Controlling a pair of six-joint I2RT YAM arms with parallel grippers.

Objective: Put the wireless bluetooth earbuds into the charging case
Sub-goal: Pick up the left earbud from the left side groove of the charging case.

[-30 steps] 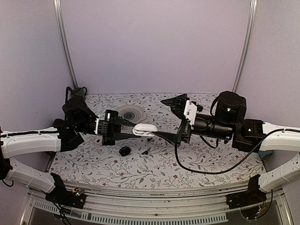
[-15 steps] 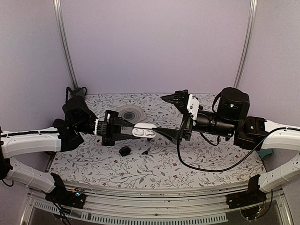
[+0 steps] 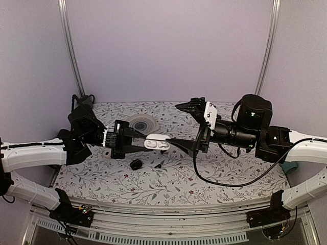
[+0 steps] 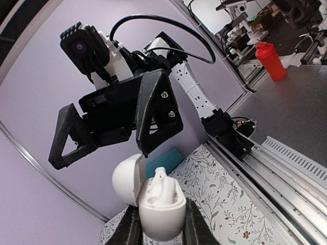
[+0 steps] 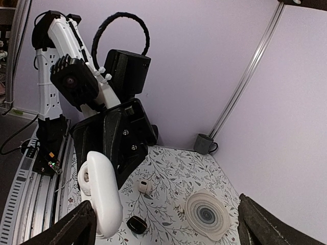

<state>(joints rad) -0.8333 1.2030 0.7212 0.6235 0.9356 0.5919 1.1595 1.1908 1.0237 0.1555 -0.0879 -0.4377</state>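
Lavender walls close in a table covered with a floral print. Over its middle the left gripper is clamped tight on the charging case. One finger presses each side of the white shell's lower half and holds it up off the table.

The case stands open, with its lid hinged back to one side. A glossy white earbud pokes up out of the open well; how deep it sits cannot be told.

The right gripper faces the left one from the opposite side, its jaws spread wide with nothing between them. Its lower finger reaches right up beside the case, while its upper finger is well apart from it on the far side. Whether the lower finger touches the shell cannot be told.

A small pale block lies on the table beneath the left gripper, on that arm's side of the held case. A small black bit sits on the print just below the left gripper's fingertips, toward the arm bases. A smaller dark scrap lies beside it, under the case.

A round disc with concentric rings lies flat just beyond the left gripper. A grey cup stands at the far corner behind the left arm.
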